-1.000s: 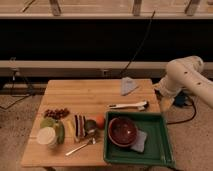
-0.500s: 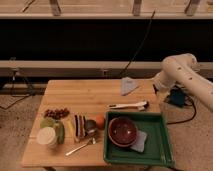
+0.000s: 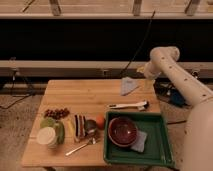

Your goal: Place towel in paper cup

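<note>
My gripper (image 3: 145, 75) hangs released, holding nothing, over the far right edge of the wooden table (image 3: 85, 95). The pale blue-grey crumpled cloth towel (image 3: 128, 85) lies just beside it, toward the table's middle. I judge the towel light, soft and limp, so I would pinch a raised fold near its centre, not a flat corner. The pale cream-white round paper cup (image 3: 47, 136) stands well apart from the gripper, at the opposite near corner; I cannot tell whether anything is inside it. Nearer the gripper, the green plastic tray (image 3: 162, 155) holds a dark red bowl (image 3: 123, 131) and a pale cloth (image 3: 140, 142).
</note>
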Tool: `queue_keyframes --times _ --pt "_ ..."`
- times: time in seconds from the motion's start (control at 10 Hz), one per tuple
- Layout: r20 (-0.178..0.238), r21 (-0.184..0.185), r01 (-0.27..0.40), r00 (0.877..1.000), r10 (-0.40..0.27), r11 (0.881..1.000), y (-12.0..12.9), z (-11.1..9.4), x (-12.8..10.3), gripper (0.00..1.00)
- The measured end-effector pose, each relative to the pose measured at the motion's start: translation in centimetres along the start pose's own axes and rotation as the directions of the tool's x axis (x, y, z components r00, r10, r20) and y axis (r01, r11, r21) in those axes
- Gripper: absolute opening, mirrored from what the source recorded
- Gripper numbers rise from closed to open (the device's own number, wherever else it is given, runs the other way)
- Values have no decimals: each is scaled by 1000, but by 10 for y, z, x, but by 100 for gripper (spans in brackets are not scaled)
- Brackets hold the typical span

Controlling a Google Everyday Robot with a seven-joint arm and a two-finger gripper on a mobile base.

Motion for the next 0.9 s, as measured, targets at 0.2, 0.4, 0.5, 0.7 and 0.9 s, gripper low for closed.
queue_keyframes --times 0.2,0.4,0.5,0.7,0.9 --pt "16 3 18 1000 -18 1000 -18 40 -10 76" --pt "24 -6 42 999 -42 999 -28 74 -26 76" --pt "21 -18 71 997 -71 997 -35 91 -36 76" --pt "19 -34 101 995 -100 994 -40 104 -45 76" --pt "-4 -68 133 991 -133 989 -38 113 -45 76"
